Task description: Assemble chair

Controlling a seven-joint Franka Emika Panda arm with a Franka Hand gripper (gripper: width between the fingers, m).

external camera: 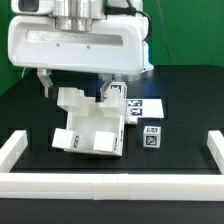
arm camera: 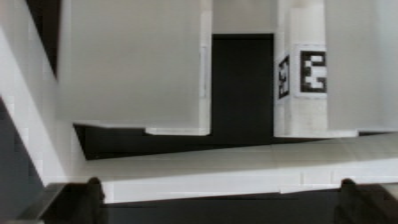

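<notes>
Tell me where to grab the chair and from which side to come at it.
Likely best from above, the open tool closing across one of the chair's thin upright panels. These flat white slabs stand up toward the wrist view with a dark gap between them, so one finger could probably drop into that gap.

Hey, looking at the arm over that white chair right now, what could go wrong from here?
1. The gripper hangs open just above the chair; coming straight down, a fingertip could land on a panel edge and shove the piece instead of straddling it.
2. The chair lies tilted on the black table, so a push may slide or tip it.
3. The small tagged cube sits close beside the chair on the exterior view's right; a shifted chair might knock it.
</notes>
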